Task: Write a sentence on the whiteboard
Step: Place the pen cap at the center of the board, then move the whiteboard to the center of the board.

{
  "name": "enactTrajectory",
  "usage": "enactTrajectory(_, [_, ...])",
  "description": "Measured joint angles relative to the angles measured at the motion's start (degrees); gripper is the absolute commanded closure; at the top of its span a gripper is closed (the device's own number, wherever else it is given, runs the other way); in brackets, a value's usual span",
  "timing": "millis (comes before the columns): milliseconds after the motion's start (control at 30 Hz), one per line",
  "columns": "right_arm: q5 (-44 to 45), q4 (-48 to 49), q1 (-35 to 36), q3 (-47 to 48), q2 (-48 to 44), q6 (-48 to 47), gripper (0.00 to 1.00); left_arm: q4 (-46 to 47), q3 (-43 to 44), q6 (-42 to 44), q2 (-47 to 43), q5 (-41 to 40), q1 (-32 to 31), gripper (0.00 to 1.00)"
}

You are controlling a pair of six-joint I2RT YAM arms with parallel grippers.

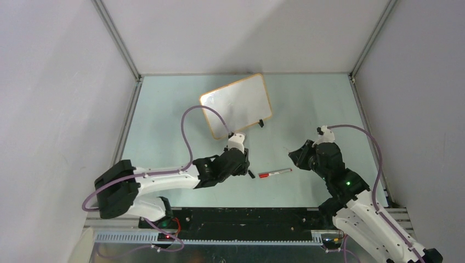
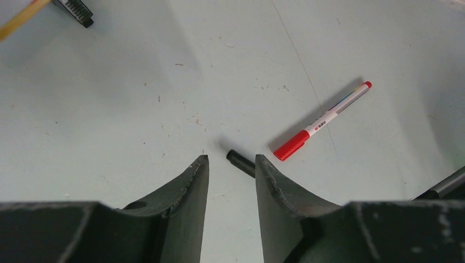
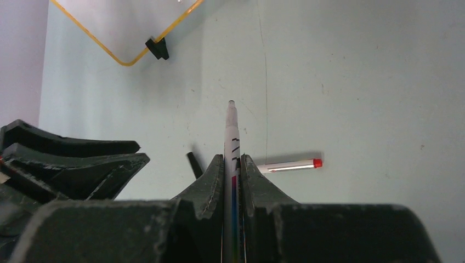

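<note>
Over green tabletop [image 1: 164, 109]: clamping uncapped white marker [image 3: 232, 131] in right gripper [image 3: 232, 160], holding left gripper [image 2: 231, 158] apart above black cap [image 2: 241, 163]; risking tip pressure shoving far-edge orange-framed whiteboard [image 1: 236, 104].

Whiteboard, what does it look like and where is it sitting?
The whiteboard is a small white rectangle with rounded corners and a thin orange frame. A black clip foot sits on its near edge. It rests on the pale table toward the far side, turned askew. No writing shows on it, only glare. Only the table seems to touch it.
</note>
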Motion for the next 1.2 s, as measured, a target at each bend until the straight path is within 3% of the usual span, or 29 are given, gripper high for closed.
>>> enactTrajectory(233, [2.0, 3.9, 0.1, 0.0, 3.1, -0.2, 1.0, -0.1, -1.8, 3.6, -8.2, -0.1, 1.4, 0.48])
enactTrajectory(300, [3.4, 5.0, 0.1, 0.0, 4.1, -0.2, 1.0, 0.0, -3.1, 4.8, -10.9, 0.5, 3.4, 0.32])
enactTrajectory(333, [3.8, 5.3, 0.1, 0.0, 4.3, -0.2, 1.0, 0.1, -3.9, 5.3, -12.3, 1.4, 5.2, 0.17])
enactTrajectory(400, [5.4, 5.9, 0.1, 0.1, 4.5, -0.1, 1.0, 0.4, -5.6, 6.6, -14.8, 2.6, 8.3, 0.03])
enactTrajectory(600, [8.0, 8.1, -0.1, 1.9, 6.7, -0.2, 1.0, 0.7, -11.4, 9.0, -26.2, 5.0, 14.9, 0.01])
enactTrajectory(867, [4.8, 17.7, -0.2, 4.7, 10.2, -2.3, 1.0, 5.2, -17.6, 10.4, -35.8, 16.1, 31.3, 0.0])
enactTrajectory(1200, [3.9, 22.6, 0.1, 4.7, 16.2, -5.0, 1.0, 7.4, -24.3, 11.9, -51.4, 7.6, 32.8, 0.01])
